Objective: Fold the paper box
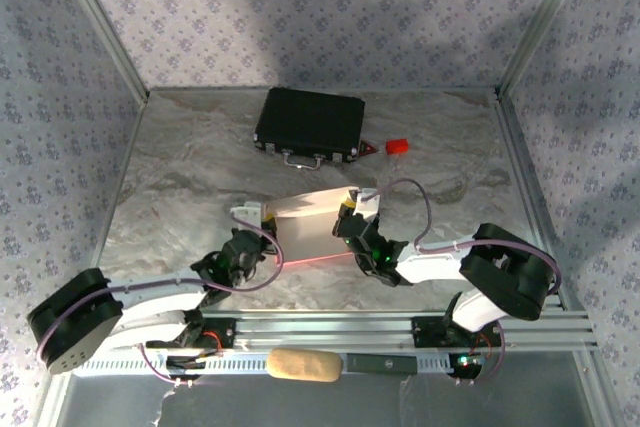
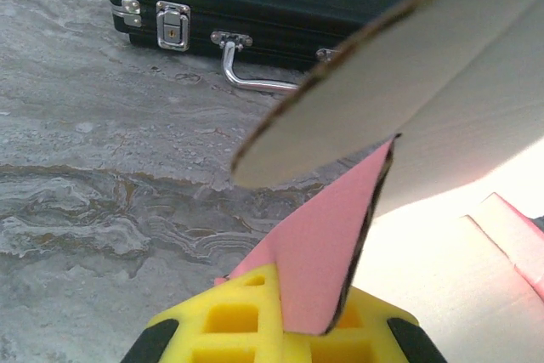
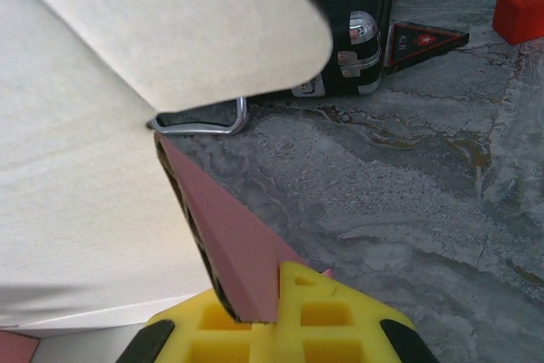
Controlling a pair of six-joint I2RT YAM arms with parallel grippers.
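Observation:
The paper box is a partly raised pink card, pale inside, held between both arms at the table's middle. My left gripper is shut on its left side flap; in the left wrist view the pink flap is pinched between the yellow fingers, with a pale rounded tab above. My right gripper is shut on the right side flap; the pink flap sits between its yellow fingers, under a pale rounded tab.
A black hard case with metal latches lies behind the box, near the back wall. A small red block and a dark triangular piece lie to its right. A tan roll rests on the front rail.

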